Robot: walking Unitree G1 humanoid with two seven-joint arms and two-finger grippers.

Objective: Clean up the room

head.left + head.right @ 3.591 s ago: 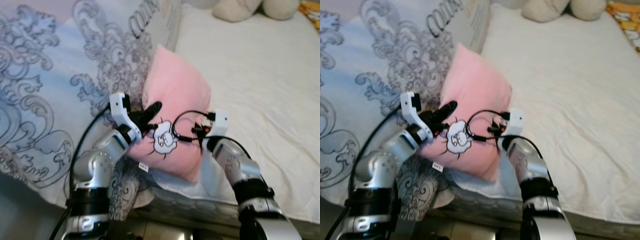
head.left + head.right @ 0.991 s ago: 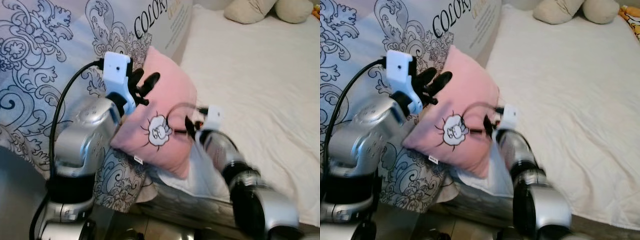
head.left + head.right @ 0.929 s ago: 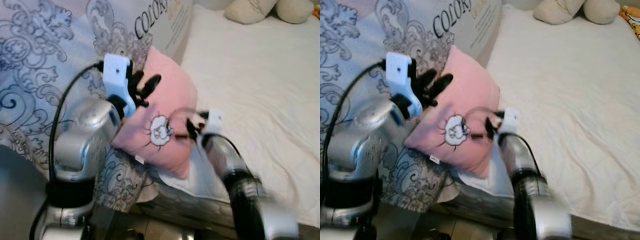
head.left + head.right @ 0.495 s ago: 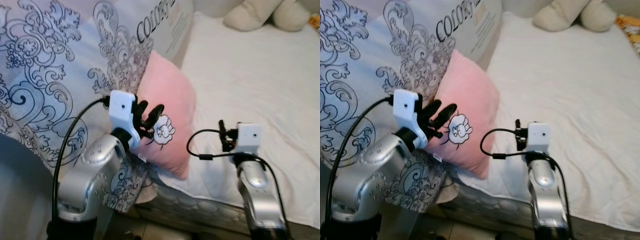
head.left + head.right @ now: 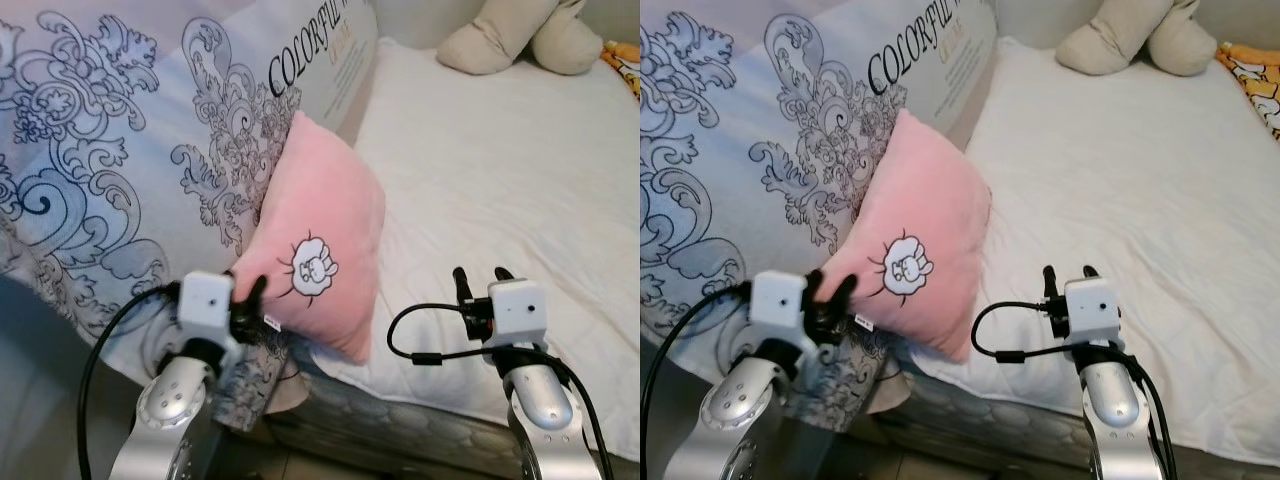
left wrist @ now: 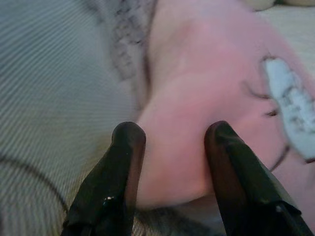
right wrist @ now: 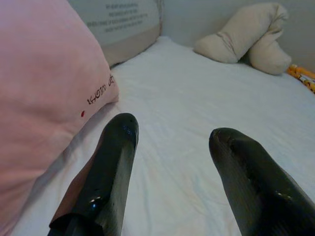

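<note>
- Bed: white sheet, bare near the front edge.
- Patterned duvet: bundled at the left, propping the pillow.
- Pink pillow: leans upright against the duvet.
- Left end effector: fingers apart, straddling the pillow's lower corner.
- Right end effector: fingers apart, empty, over the sheet.

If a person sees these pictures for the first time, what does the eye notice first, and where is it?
The pink pillow with a small sheep picture stands out first; it leans tilted against the grey patterned quilt at the near edge of the white mattress. Below it, the left gripper sits open by the pillow's lower corner, and the right gripper is open over the mattress. A beige plush toy lies at the far end.
</note>
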